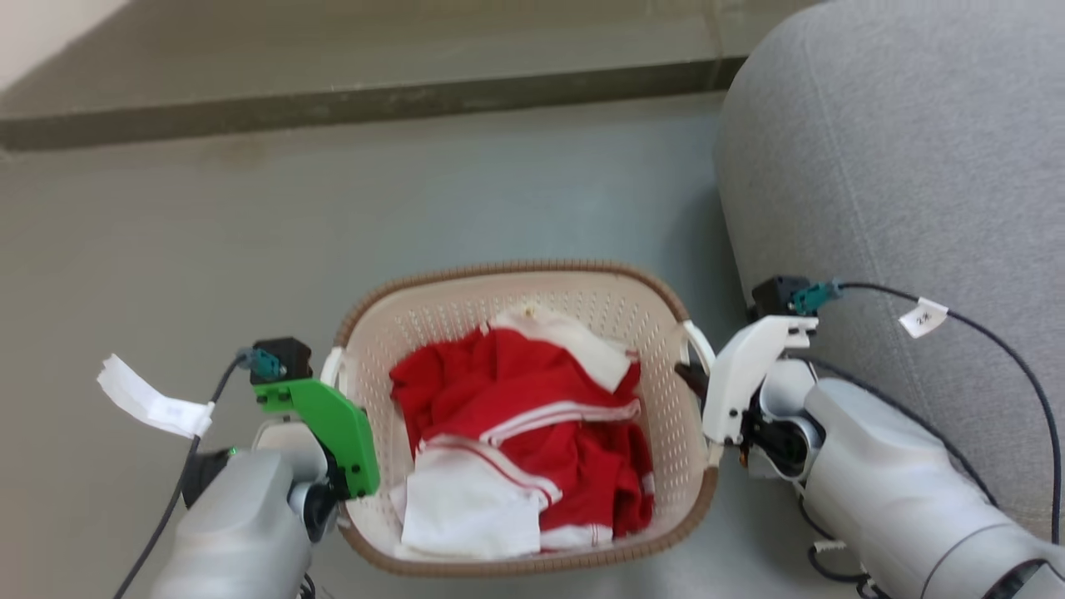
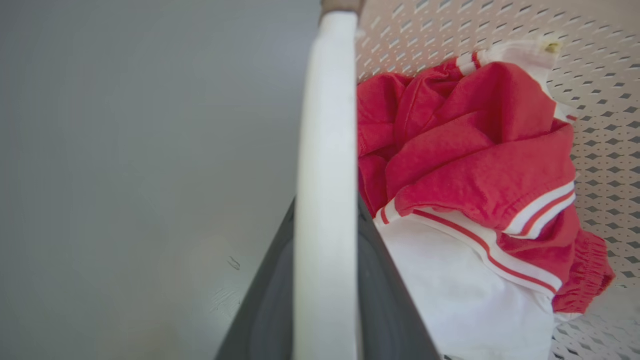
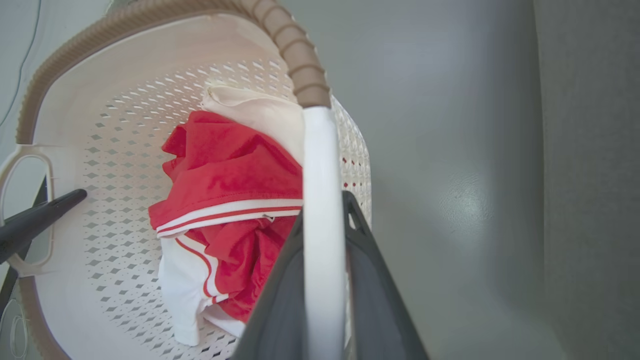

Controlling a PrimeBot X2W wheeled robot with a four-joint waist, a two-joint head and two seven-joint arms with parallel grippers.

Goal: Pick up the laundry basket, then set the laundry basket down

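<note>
Between my grippers: laundry basket point(image 1: 532, 287), red-and-white clothes point(image 1: 516, 416) heaped inside. My left gripper point(image 2: 327, 200) pinched tight on left handle point(image 2: 327, 100), one finger on basket side, one on outer side. My right gripper point(image 3: 325, 205) same on right handle point(image 3: 320, 150). Opposite grips, I judge, to keep load level. Forearms flank basket, wrists turned inward, fingers angled down. Basket off floor point(image 1: 250, 249) or not: cannot tell.

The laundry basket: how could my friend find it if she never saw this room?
Find the big grey cushioned seat on the right, then the grey floor beside it. The laundry basket is there, the left gripper and right gripper each around a white side handle. It is the cream tub full of holes, with a brown rim and red-and-white clothes inside.
</note>
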